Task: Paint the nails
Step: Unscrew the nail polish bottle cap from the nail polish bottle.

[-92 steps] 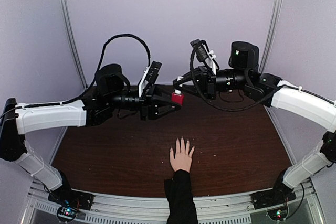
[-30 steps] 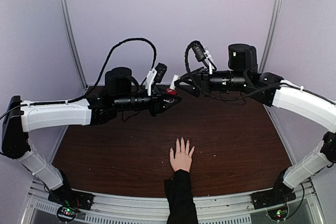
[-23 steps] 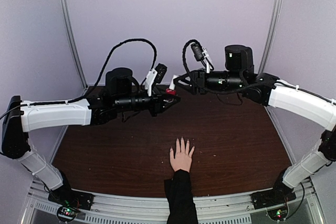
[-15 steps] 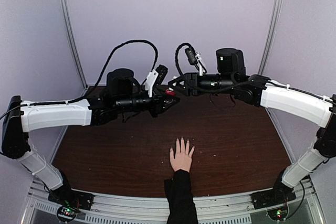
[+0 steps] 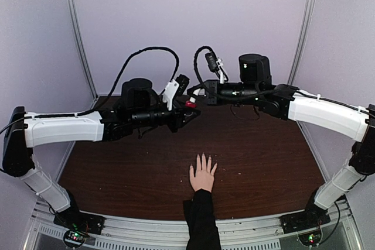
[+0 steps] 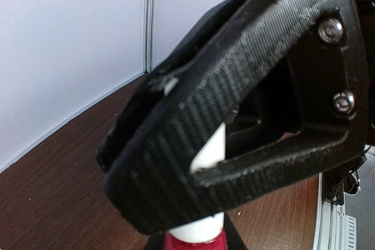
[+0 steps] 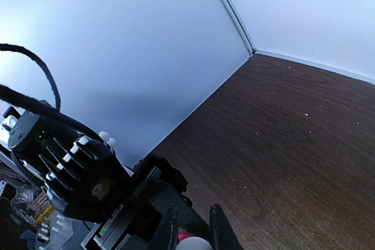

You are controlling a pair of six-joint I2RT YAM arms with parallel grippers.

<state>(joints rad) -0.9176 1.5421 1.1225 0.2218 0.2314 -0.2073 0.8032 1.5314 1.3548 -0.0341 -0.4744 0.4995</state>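
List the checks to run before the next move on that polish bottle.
1. Hold of left gripper on red bottle: ok, shut on it.
2. Hold of right gripper on white cap: ok, shut on it.
3. Cap removed: not ok, it sits on the bottle.
4. Human hand flat on table, fingers spread: ok.
5. Polish on the nails: cannot tell, too small.

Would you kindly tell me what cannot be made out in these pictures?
- Nails on the hand: top view, too small to tell bare from polished.
- Red bottle: left wrist view, cut off by the bottom edge; the right gripper's body blocks part of the white cap.
- White cap: right wrist view, mostly below the bottom edge.
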